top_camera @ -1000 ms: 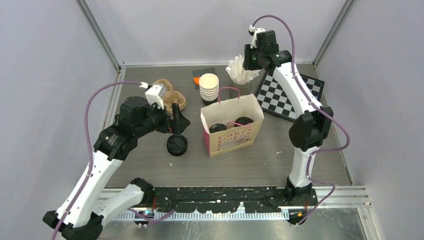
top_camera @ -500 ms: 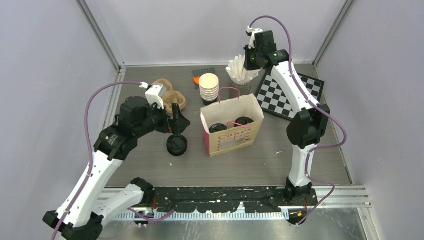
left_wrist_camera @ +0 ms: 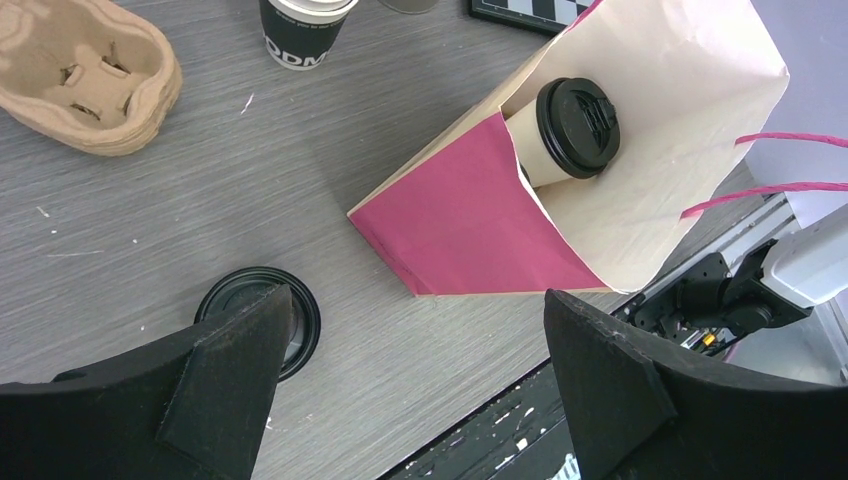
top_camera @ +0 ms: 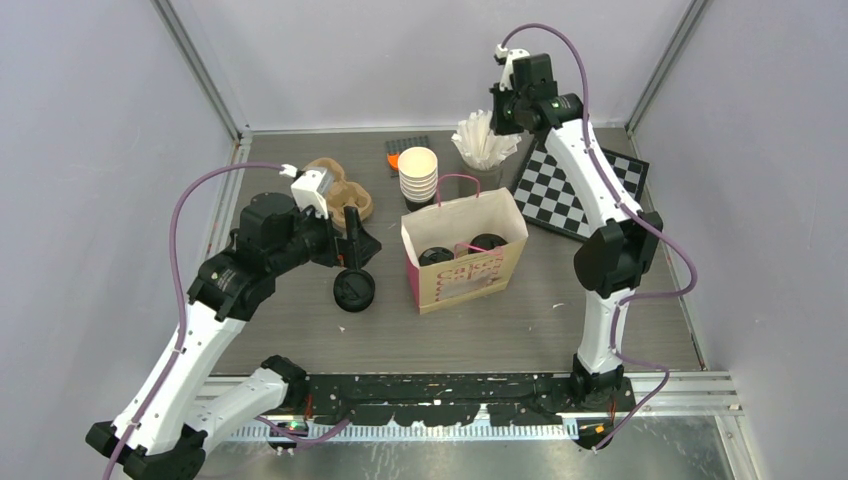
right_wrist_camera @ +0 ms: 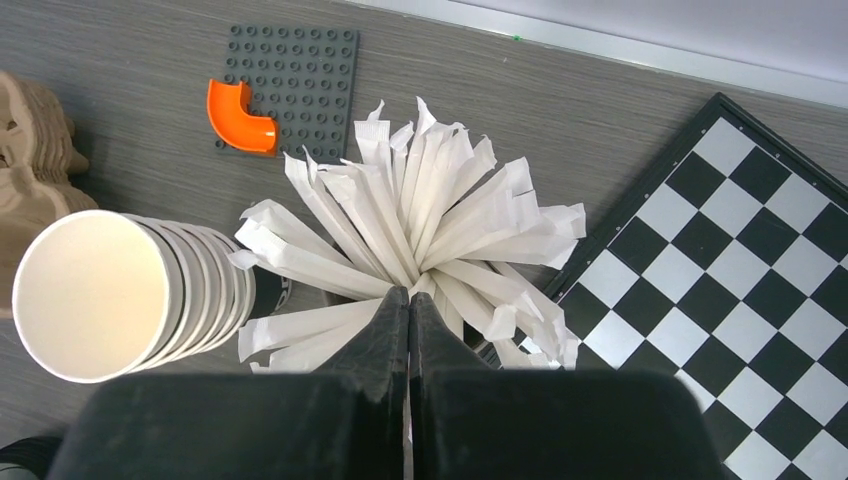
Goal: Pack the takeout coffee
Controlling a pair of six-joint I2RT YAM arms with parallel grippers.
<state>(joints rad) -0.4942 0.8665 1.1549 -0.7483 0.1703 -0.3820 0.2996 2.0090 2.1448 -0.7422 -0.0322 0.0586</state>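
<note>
Two takeout coffee cups with black lids (top_camera: 436, 256) (top_camera: 488, 242) stand inside the open pink-and-cream paper bag (top_camera: 470, 272). The left wrist view shows one capped cup (left_wrist_camera: 577, 115) leaning in the bag (left_wrist_camera: 460, 215). My left gripper (top_camera: 358, 245) (left_wrist_camera: 417, 300) hovers open left of the bag, above a loose black lid (top_camera: 354, 290) (left_wrist_camera: 235, 290), holding nothing. At the back, my right gripper (top_camera: 500, 108) (right_wrist_camera: 409, 295) is shut at the centre of a bunch of paper-wrapped straws (top_camera: 482, 143) (right_wrist_camera: 420, 215). A thin white sliver shows between its fingers.
A stack of lidless cream cups (top_camera: 418, 172) (right_wrist_camera: 100, 280) stands behind the bag. Brown pulp cup carriers (top_camera: 340, 190) (left_wrist_camera: 80, 80) lie at back left. A chessboard (top_camera: 580, 190) (right_wrist_camera: 740, 260) sits at back right, and a grey baseplate (right_wrist_camera: 290, 85) with an orange piece at the back.
My right gripper has closed its jaws over the straw bunch and its wrist has shifted slightly up and back. The left arm, bag and cups have not moved.
</note>
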